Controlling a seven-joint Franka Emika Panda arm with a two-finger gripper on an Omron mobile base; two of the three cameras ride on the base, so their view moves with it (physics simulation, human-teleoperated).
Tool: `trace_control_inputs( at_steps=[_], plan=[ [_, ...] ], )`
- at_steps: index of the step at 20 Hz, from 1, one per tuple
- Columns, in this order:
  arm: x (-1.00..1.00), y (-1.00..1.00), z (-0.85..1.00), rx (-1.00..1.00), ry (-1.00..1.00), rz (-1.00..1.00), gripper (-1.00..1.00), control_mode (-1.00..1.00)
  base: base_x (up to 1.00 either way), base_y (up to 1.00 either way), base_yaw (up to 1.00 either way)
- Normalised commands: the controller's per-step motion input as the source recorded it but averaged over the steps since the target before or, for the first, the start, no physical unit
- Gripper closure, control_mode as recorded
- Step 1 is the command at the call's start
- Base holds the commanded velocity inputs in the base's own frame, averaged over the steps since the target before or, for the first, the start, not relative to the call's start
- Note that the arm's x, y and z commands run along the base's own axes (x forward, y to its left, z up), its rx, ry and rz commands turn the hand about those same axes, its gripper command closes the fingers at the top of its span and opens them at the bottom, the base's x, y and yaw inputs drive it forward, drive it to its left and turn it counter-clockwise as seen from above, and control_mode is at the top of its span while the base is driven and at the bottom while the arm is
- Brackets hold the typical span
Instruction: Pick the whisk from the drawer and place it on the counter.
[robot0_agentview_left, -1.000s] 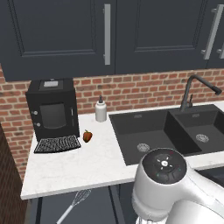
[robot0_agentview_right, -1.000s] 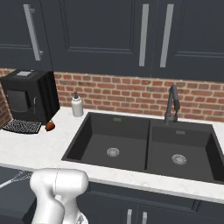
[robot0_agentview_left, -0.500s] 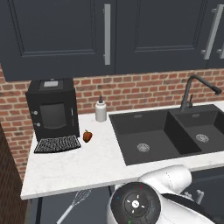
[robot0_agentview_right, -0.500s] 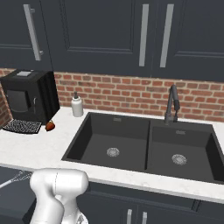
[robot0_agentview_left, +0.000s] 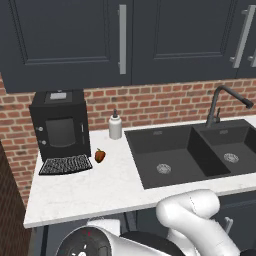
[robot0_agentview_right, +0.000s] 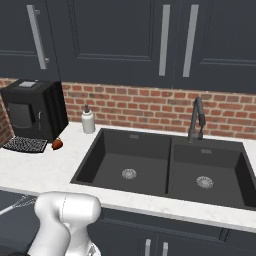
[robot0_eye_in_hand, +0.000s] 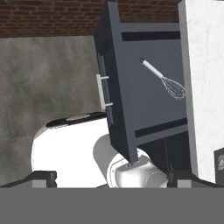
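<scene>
- The whisk (robot0_eye_in_hand: 164, 81) lies flat on the dark floor of the open drawer (robot0_eye_in_hand: 144, 100), its wire head toward the table edge and its pale handle pointing away from it.
- In the hand view the drawer stands pulled out from under the white table (robot0_eye_in_hand: 205, 87), with a small pale handle on its front panel; the whisk rests about midway across the floor, apart from the drawer walls.
- In the right base view the whisk's wire head (robot0_agentview_right: 17, 204) peeks out at the lower left, below the table edge and just left of the white arm.
- The jaws are well apart from the whisk and hold nothing; only the two dark tips show at the bottom corners of the hand view, set wide, so the jaws look open.
- On the table (robot0_agentview_left: 100, 192) a black coffee machine (robot0_agentview_left: 59, 124) stands against the brick wall, with a dark mesh tray (robot0_agentview_left: 66, 164) in front of it.
- A small red fruit (robot0_agentview_left: 100, 155) sits just beside the tray's right end.
- A white soap bottle (robot0_agentview_left: 115, 125) stands near the wall between the machine and the black double sink (robot0_agentview_left: 195, 152).
- A dark tap (robot0_agentview_left: 222, 102) rises behind the sink's divider.
- Dark wall cabinets (robot0_agentview_right: 120, 40) with long metal handles hang above.
</scene>
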Motion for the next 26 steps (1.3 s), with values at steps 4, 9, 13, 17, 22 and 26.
trace_control_inputs(
  at_steps=[4,9,13,17,22,26],
  plan=[
    [0.00,0.12,0.00,-0.02,0.00,0.00,-1.00,-1.00,0.00,0.00,0.00],
    [0.00,0.03,0.00,-0.03,0.00,0.00,-1.00,-1.00,0.00,0.00,0.00],
    [0.00,0.22,0.00,-0.02,0.00,0.00,-1.00,-1.00,0.00,0.00,0.00],
    [0.05,0.34,-0.03,-0.01,0.01,0.00,-1.00,-1.00,0.00,0.00,0.00],
    [0.36,0.52,-0.01,0.00,0.05,0.00,-1.00,-1.00,0.00,0.00,0.00],
    [0.63,0.17,-0.19,-0.01,0.08,0.00,-1.00,-1.00,0.00,0.00,0.00]
  ],
)
